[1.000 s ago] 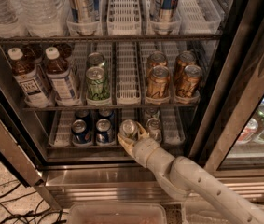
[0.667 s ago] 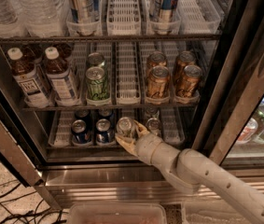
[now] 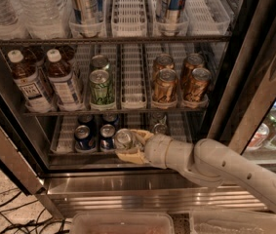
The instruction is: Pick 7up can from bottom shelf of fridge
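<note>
The fridge (image 3: 227, 72) stands open, with a black frame and a steel base panel. My gripper (image 3: 128, 145) reaches in from the lower right to the front of the bottom shelf (image 3: 65, 131), a wire rack with white lane dividers. Its cream fingers (image 3: 133, 155) are shut around the 7up can (image 3: 123, 138), a small silvery can with a shiny lid. The can sits at the front edge of the shelf, tilted a little, just right of two dark blue cans (image 3: 83, 136).
Another silvery can (image 3: 160, 128) stands behind my wrist. The middle rack holds tea bottles (image 3: 30, 84), green-and-white cans (image 3: 101, 86) and gold cans (image 3: 165, 87). The open door's frame (image 3: 8, 147) slants at the left. Clear bins (image 3: 123, 223) and cables (image 3: 1, 213) lie on the floor.
My gripper has moved left and toward the shelf's front edge, and the 7up can has come along with it, closer to the blue cans.
</note>
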Controlling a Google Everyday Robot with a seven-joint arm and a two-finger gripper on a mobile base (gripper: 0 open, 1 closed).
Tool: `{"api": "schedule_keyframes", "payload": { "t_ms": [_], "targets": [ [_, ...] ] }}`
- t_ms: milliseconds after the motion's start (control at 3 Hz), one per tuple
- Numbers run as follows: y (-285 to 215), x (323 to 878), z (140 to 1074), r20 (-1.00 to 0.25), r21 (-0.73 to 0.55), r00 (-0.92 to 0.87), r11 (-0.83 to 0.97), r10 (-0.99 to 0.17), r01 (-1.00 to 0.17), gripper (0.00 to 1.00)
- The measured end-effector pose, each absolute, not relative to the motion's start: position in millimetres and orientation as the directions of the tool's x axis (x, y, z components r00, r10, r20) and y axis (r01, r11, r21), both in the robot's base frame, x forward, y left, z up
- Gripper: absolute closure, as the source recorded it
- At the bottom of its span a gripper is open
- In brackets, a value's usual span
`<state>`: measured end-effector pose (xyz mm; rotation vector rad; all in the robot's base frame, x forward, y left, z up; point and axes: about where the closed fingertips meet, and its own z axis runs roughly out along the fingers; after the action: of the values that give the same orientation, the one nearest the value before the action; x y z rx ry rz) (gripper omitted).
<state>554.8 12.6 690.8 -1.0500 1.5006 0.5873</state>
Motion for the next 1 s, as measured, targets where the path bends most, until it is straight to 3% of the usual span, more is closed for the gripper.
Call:
{"api": "schedule_keyframes", "payload": {
  "t_ms": [333,1000],
  "targets": [
    [10.8,527.2,703.7,-0.944,-0.165,0.035,0.38,-0.327,-0.91,1.0],
    [16.9,483.1,773.0,-0.959,0.012,-0.095,0.297,-0.267,-0.955,1.0]
  ]
}}
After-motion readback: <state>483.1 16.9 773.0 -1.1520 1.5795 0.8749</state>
